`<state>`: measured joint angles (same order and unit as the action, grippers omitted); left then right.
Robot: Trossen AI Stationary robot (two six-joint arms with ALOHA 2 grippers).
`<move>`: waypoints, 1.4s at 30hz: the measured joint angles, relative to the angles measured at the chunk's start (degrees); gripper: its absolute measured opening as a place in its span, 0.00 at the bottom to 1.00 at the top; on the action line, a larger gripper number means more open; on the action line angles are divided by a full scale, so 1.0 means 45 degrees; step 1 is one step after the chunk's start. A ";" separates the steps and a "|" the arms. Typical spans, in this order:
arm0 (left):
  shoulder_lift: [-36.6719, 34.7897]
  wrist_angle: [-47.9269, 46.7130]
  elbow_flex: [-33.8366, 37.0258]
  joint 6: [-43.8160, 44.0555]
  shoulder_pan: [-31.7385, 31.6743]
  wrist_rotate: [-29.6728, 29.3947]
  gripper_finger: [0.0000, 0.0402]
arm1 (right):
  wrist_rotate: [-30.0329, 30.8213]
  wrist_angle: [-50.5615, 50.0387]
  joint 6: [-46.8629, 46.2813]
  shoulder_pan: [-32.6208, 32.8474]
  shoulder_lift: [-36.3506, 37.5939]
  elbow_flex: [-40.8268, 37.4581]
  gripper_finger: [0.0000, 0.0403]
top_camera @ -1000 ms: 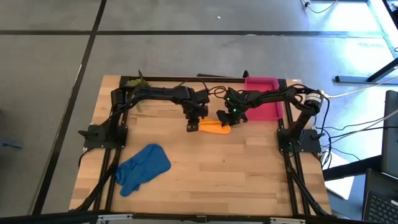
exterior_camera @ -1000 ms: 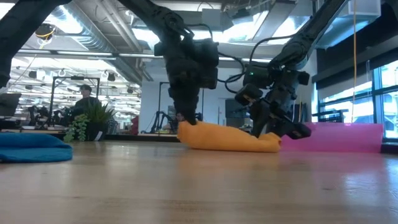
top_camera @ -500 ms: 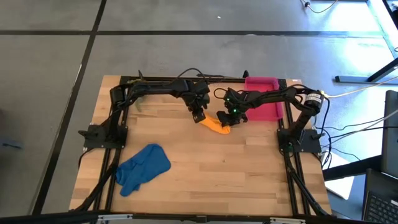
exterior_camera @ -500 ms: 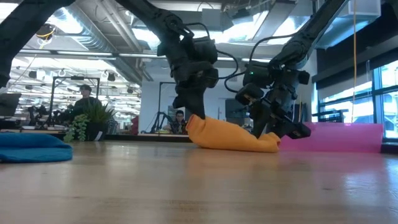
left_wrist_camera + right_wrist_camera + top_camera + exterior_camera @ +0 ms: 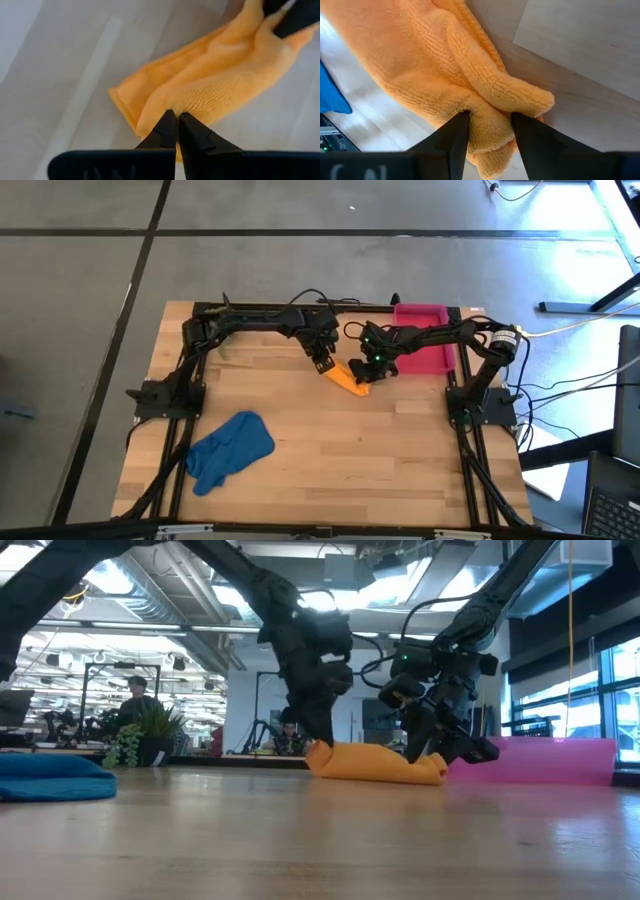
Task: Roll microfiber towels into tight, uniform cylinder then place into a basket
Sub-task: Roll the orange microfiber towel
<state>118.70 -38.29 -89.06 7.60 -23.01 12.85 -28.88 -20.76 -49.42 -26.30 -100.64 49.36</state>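
The orange towel lies loosely bunched and slanted on the wooden table, just left of the pink basket. My left gripper is shut at the towel's far left end. My right gripper pinches its near right end, close to the basket. In the low view the towel rests along the table between the two grippers. The blue towel lies crumpled at the near left, touched by nothing. My left gripper has its shut fingertips sunk into the pile at the towel's left end, slanting down from above. How much cloth sits between them is hidden. That end rests on the table. My right gripper pinches a thick fold of several layers at the towel's right end between its two fingers. It comes slanting down from the basket's side. The cloth bulges out past the fingers and lies on the table.
A small green plant stands at the table's far left corner. Black frame rails run along the left and right table edges. Bare wood lies across the middle and near right. People show in the room beyond the table.
My left gripper has gone toward the far right with the towel's left end, rolling its wrist; the end rose briefly and is down again. The towel, which lay level across the table, now lies slanted and shorter. Its right end stayed in my still right gripper.
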 joint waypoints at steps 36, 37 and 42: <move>0.0790 0.0520 0.0583 -0.0152 -0.0125 -0.0919 0.00 | -0.0489 -0.0006 0.0439 -0.0307 0.0071 -0.0016 0.40; 0.0790 0.0516 0.0584 -0.0152 -0.0125 -0.0919 0.00 | -0.0410 -0.0023 0.0461 -0.0352 0.0145 -0.0026 0.40; 0.0800 0.0467 0.0593 -0.0152 -0.0135 -0.0929 0.00 | 0.0824 -0.0204 0.0650 -0.0467 0.0947 -0.0034 0.40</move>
<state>122.30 -36.18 -86.39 6.92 -23.62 8.67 -25.18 -21.68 -46.49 -28.40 -96.38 49.21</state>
